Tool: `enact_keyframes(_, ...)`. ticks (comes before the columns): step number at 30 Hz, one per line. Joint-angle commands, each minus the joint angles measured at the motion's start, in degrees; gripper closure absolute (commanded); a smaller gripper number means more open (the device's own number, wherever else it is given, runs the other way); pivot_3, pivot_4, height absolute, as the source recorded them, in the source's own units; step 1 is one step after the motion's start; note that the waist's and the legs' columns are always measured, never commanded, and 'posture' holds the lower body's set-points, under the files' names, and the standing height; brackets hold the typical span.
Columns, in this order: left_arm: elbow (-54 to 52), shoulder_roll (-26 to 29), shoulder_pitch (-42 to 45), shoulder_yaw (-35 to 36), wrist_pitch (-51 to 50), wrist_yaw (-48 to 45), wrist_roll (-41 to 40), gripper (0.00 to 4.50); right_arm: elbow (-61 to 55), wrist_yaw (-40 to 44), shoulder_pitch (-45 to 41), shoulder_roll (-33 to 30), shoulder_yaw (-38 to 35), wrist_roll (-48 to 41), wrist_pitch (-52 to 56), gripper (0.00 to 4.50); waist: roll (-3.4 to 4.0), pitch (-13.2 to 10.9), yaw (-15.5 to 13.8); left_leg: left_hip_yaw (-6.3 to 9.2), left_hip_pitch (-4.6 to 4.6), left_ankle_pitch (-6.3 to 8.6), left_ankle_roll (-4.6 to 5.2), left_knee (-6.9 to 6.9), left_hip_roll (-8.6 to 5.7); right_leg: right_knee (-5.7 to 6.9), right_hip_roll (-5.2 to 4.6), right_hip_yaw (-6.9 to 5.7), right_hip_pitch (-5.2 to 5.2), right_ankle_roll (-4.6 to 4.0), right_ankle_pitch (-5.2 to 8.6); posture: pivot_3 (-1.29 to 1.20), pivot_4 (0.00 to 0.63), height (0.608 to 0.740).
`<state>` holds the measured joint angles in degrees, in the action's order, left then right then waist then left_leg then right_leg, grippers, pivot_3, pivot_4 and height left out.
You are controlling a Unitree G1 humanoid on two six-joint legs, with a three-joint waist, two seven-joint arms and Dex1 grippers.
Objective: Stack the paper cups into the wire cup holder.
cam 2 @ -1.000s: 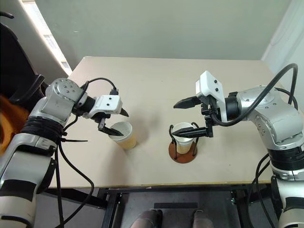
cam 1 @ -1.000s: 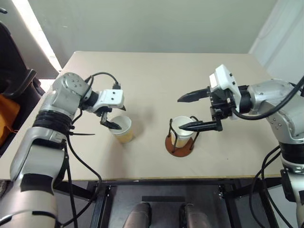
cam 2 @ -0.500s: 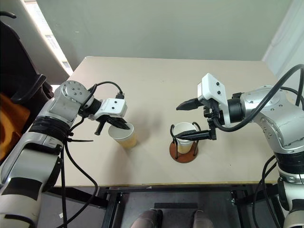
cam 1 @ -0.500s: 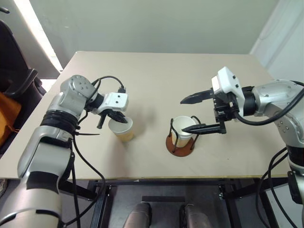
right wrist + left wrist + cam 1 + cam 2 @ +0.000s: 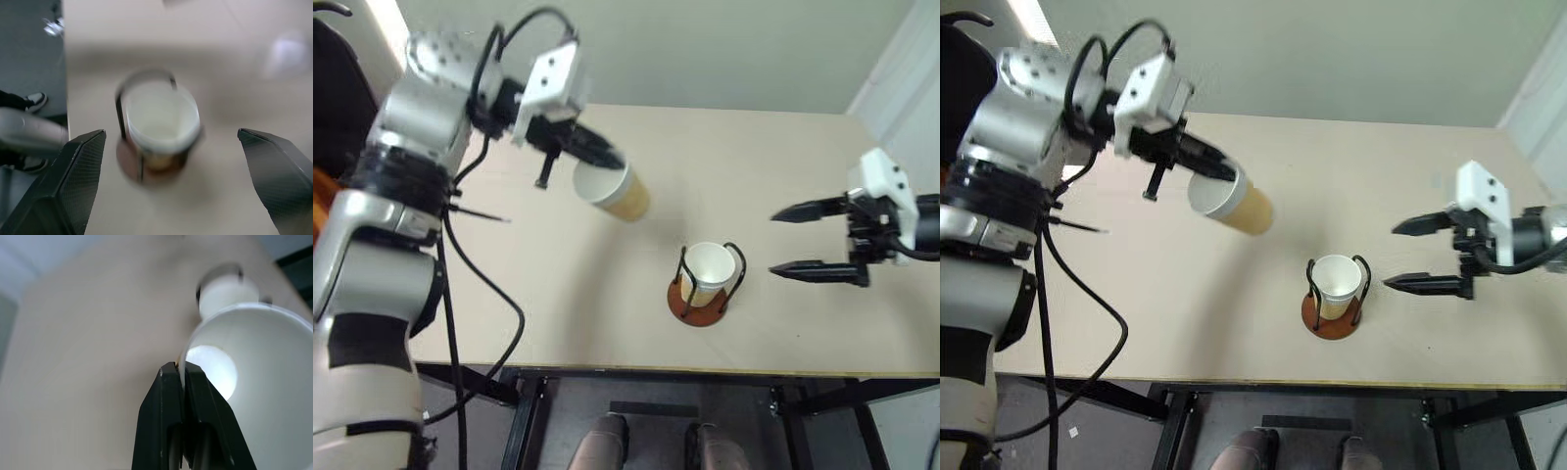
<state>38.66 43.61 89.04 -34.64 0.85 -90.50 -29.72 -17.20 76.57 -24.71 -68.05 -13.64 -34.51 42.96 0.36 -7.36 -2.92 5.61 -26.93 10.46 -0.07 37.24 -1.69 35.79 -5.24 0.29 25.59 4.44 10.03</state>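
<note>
We see a pale beige surface (image 5: 734, 147) from above, with the wire cup holder (image 5: 704, 291) standing upright near its front edge; we place everything else from that holder.

Inside the holder sits a paper cup (image 5: 711, 269), mouth up, white inside, with the black wire loops rising around its sides and the round reddish-brown base under it.

A second paper cup (image 5: 612, 190) is lifted clear of the surface, up and to the robot's left of the holder, well apart from it. It is tilted on its side, its white open mouth facing left toward the arm and its tan body pointing toward the holder's side.

The left pincer (image 5: 607, 157) holds this cup by the rim. In the left wrist view its two black fingers (image 5: 168, 411) are pressed together on the thin cup wall, one finger inside the mouth and one outside, and the holder with its cup appears beyond the raised cup's rim.

The right pincer (image 5: 798, 240) hangs to the robot's right of the holder, apart from it and holding nothing. Its fingers (image 5: 73, 181) are spread wide, and its wrist view frames the holder and cup between them.
</note>
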Motion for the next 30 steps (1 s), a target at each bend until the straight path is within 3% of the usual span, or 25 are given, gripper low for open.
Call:
enact_keyframes(1,4.40,-4.21,5.49,-4.24,2.96,-2.00,-4.02,4.44,-0.92,2.59,5.46,-2.87,-9.00,0.33,-2.15,0.00,0.06,-0.04,-0.01,-0.07,0.03,0.03,0.03,0.01,-0.05,0.05,0.00,0.03,0.02,0.08,0.03,0.00,0.150,0.740)
enact_keyframes(14,15.49,-19.45,11.21,-19.12,14.70,-2.00,-4.11,4.44,-12.71,-2.57,15.51,-3.57,-20.40,-3.14,3.95,0.00,0.20,-0.08,0.24,-0.62,-0.04,0.60,0.62,0.96,-0.11,0.08,0.06,0.79,-0.14,1.04,-0.05,0.00,0.150,0.740)
enact_keyframes(19,17.06,-21.41,11.21,-20.36,16.55,-2.00,-3.99,4.44,-15.64,-3.44,17.74,-3.33,-23.50,-3.87,5.91,0.00,0.19,-0.08,0.17,-1.09,-0.01,0.82,0.98,1.14,-0.24,0.05,0.04,1.39,-0.15,1.41,0.02,0.00,0.150,0.740)
enact_keyframes(30,19.44,-25.17,11.24,-19.90,17.53,-2.00,-1.91,4.44,-19.22,-5.75,20.81,-3.09,-27.02,-4.16,7.82,0.00,0.19,-0.08,-0.03,-1.25,-0.04,1.03,1.11,1.43,-0.28,0.04,0.01,1.49,-0.22,1.64,0.17,0.00,0.150,0.740)
